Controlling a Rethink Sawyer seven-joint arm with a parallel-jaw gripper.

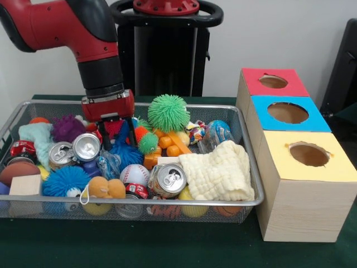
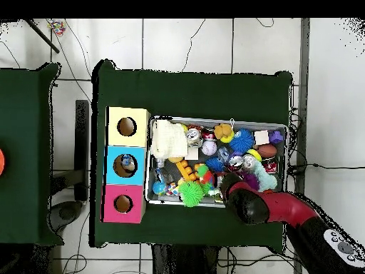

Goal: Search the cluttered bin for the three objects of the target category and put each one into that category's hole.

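Front view catches the gripper [image 1: 117, 134] lowered into the wire bin [image 1: 245, 162], its two dark fingers [image 1: 133, 134] spread apart and straddling a blue spiky toy [image 1: 126, 152]; nothing sits pinched between them. Just to its picture-left lies a tipped silver can [image 1: 86, 147], with a second can [image 1: 60, 154] beyond that. A third can [image 1: 167, 180] rests nearer the camera, against a folded cream cloth [image 1: 218, 173]. A green spiky ball [image 1: 168, 113] sits behind and to picture-right of the gripper. Off to the side of the bin stands the wooden box with its red hole [image 1: 273, 81], blue hole [image 1: 288, 113] and yellow hole [image 1: 309, 154].

Overhead view hides the fingers under the arm's wrist [image 2: 246, 202], so their spread cannot be told there. It does show something lying inside the blue hole [image 2: 127, 162], which the front view does not reveal.
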